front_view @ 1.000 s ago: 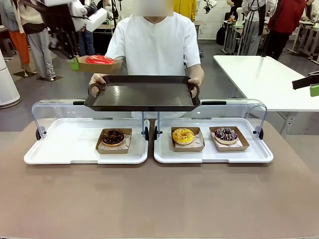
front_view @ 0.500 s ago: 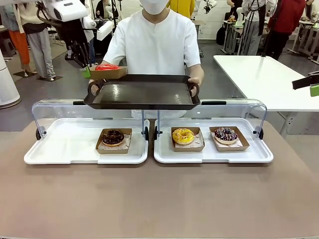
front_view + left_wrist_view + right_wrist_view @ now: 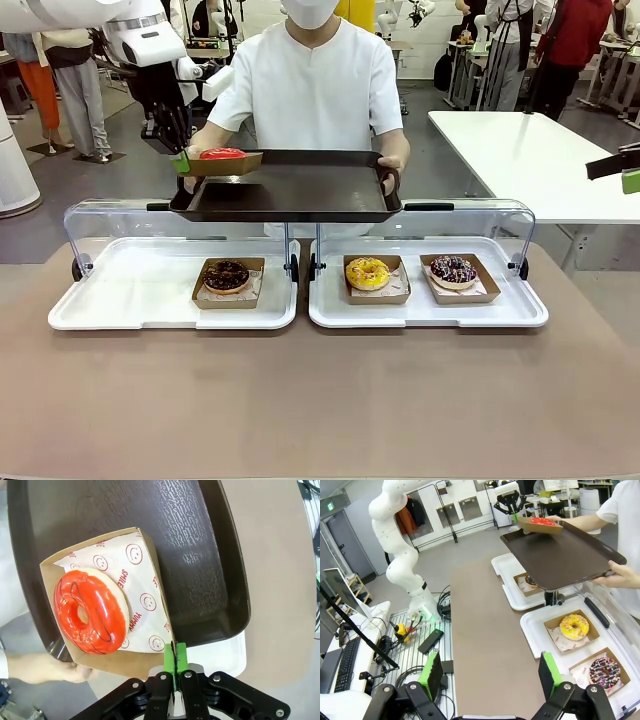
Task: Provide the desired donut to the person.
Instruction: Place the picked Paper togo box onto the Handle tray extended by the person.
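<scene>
My left gripper (image 3: 175, 652) is clenched on 1 thin edge of the paper boat (image 3: 145, 592) carrying the red donut (image 3: 91, 611). It holds the boat at the left end of the dark serving tray (image 3: 300, 195), which the person (image 3: 310, 85) holds out with both hands. My right gripper (image 3: 491, 675) hangs wide open and empty, well off to the side.

The risk, as I judge it, is that the boat overhangs the tray's rim above the person's hand (image 3: 42, 666). Letting go there could tip it off the edge. Pinched by 1 wall only, it may also sag and slide the donut out.

I count 4 donuts: 1 red, 1 chocolate donut (image 3: 227, 274), 1 yellow donut (image 3: 367, 272) and 1 sprinkled donut (image 3: 453, 269). There are 4 boats, 2 white display trays (image 3: 120, 300) and 1 serving tray.
</scene>
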Tool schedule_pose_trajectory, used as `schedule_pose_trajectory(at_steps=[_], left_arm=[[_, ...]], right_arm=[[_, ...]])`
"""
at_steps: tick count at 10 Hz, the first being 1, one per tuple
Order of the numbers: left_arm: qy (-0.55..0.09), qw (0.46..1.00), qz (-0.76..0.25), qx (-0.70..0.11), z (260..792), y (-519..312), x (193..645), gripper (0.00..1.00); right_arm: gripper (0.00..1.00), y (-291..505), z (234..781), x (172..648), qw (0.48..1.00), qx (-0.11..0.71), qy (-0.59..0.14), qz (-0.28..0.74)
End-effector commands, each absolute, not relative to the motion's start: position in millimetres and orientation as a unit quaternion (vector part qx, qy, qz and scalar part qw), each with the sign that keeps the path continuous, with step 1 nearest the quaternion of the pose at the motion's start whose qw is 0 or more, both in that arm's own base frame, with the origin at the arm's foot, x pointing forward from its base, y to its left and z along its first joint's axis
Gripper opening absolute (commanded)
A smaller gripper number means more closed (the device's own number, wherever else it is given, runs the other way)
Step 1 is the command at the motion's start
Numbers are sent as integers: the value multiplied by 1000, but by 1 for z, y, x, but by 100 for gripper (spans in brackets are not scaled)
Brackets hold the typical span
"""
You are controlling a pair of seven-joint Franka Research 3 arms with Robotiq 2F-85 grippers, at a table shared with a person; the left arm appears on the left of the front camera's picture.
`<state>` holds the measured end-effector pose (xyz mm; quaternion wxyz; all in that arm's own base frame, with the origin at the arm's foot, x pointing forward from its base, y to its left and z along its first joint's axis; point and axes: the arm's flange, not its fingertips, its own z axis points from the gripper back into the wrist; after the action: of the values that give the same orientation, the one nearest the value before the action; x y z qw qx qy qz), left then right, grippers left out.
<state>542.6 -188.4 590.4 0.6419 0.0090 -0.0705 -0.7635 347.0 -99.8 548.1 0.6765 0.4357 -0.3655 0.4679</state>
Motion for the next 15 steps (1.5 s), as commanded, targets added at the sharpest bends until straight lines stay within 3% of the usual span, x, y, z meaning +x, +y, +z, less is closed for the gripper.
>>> schedule_pose_trajectory(at_steps=[1,6,7,8,9,10,12,13,14,15], left_arm=[[-70,633,-771,-10,594,-189,549,1],[-59,629,-775,-19,580,-192,551,1],[-60,623,-779,-17,579,-193,550,12],[-59,620,-782,-15,581,-192,550,61],[-59,617,-784,-17,582,-192,550,71],[-61,616,-785,-16,582,-192,547,100],[-58,613,-788,-17,584,-191,548,100],[-59,614,-787,-18,584,-191,546,92],[-60,614,-787,-18,585,-191,545,100],[-60,614,-787,-18,586,-191,545,100]], right_arm=[[100,-100,549,348,670,440,-370,469],[100,-100,549,348,670,440,-370,469],[100,-100,549,348,670,440,-370,469],[100,-100,549,348,670,440,-370,469],[100,-100,549,348,670,440,-370,469],[100,-100,549,348,670,440,-370,469],[100,-100,549,348,670,440,-370,469],[100,-100,549,348,670,440,-370,469],[100,-100,549,348,670,440,-370,469],[100,-100,549,348,670,440,-370,469]])
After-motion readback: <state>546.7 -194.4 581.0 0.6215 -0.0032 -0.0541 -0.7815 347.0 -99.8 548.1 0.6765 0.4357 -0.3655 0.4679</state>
